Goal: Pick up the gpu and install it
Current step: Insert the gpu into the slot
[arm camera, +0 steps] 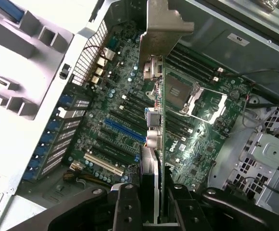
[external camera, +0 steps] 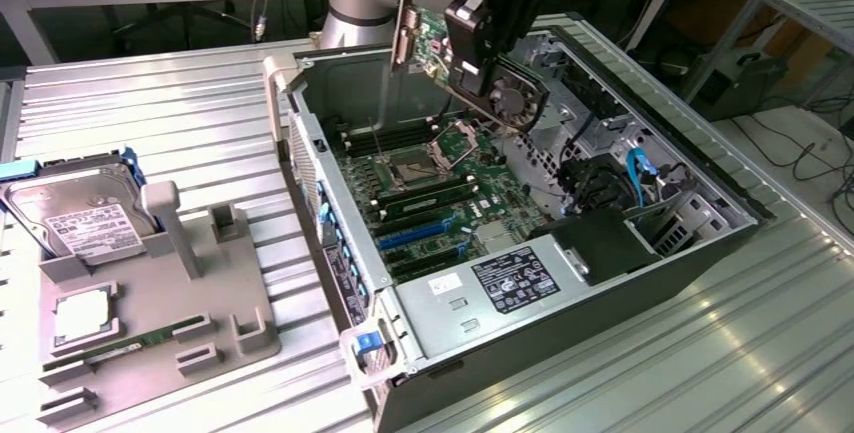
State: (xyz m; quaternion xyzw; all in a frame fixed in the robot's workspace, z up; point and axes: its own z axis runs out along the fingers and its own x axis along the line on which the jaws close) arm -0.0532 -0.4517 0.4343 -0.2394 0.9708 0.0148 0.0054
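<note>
My gripper (external camera: pixel 483 28) is shut on the gpu (external camera: pixel 441 53), a green card with a pale metal end bracket and a round fan. It hangs tilted above the back part of the open computer case (external camera: pixel 310 143). In the wrist view the gpu (arm camera: pixel 159 130) appears edge-on, its bracket pointing away from me, and my gripper (arm camera: pixel 154 209) clamps the near end between dark fingers (arm camera: pixel 127 207). Below it lies the green motherboard (arm camera: pixel 197 144) with a blue slot (arm camera: pixel 125 131) and a white slot (arm camera: pixel 103 164). The card is well above the motherboard (external camera: pixel 427 193) and touches no slot.
A grey fixture (external camera: pixel 147 323) at the exterior view's left holds a silver hard drive (external camera: pixel 80 215) and a narrow RAM stick (external camera: pixel 120 348). Inside the case sit the power supply (external camera: pixel 507 283), the open CPU socket (external camera: pixel 407 168) and cables (external camera: pixel 641 178). The metal table (external camera: pixel 174 103) is ribbed.
</note>
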